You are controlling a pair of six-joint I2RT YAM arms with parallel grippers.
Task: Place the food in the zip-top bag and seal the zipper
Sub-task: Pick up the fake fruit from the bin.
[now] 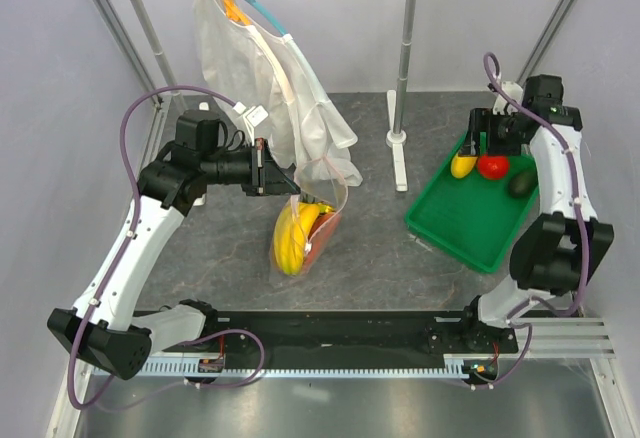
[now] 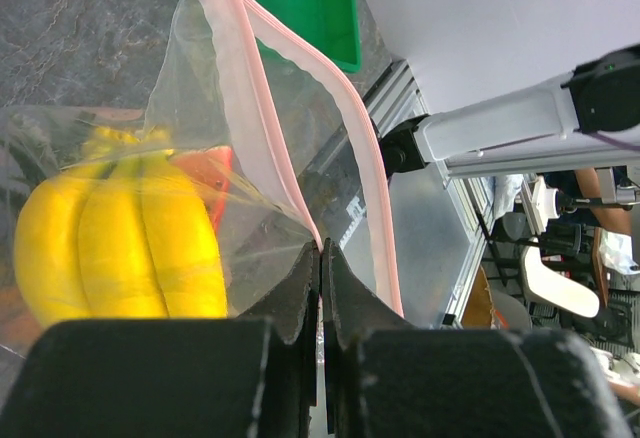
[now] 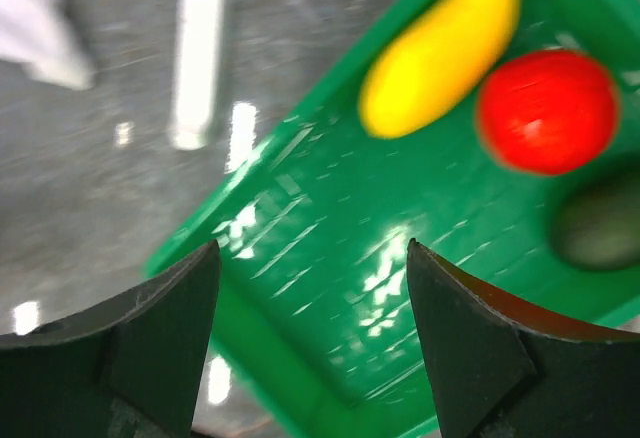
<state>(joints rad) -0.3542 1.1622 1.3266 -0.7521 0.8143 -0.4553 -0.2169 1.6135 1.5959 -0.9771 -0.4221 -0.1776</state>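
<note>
Black left gripper (image 2: 320,253) fingers pressed together, clamped on the mouth edge of a clear soft plastic zip-top bag (image 1: 327,180), right at its pinkish zipper strip (image 2: 262,118). Strip sides parted, mouth gaping in a loop just past the fingers. Bag hangs below the gripper; can't tell if its bottom touches the dark grey marbled table (image 1: 385,253). Inside, low down: yellow toy banana bunch (image 1: 290,238), orange-red toy piece (image 1: 326,228) touching it on the right. White garment (image 1: 250,68) on a hanger just behind the bag, hem overlapping its top. Open table between bag and green plastic tray (image 1: 465,228), and in front of the bag.

Right gripper (image 3: 312,253) jaws wide apart, nothing between, hovering over the tray's far end. Ahead of it in the tray: yellow oblong toy piece (image 3: 440,53), red round toy (image 3: 545,108) just beside it, dark green toy (image 3: 600,223) near the right rim. Metal rack post (image 1: 408,48) stands left of the tray.
</note>
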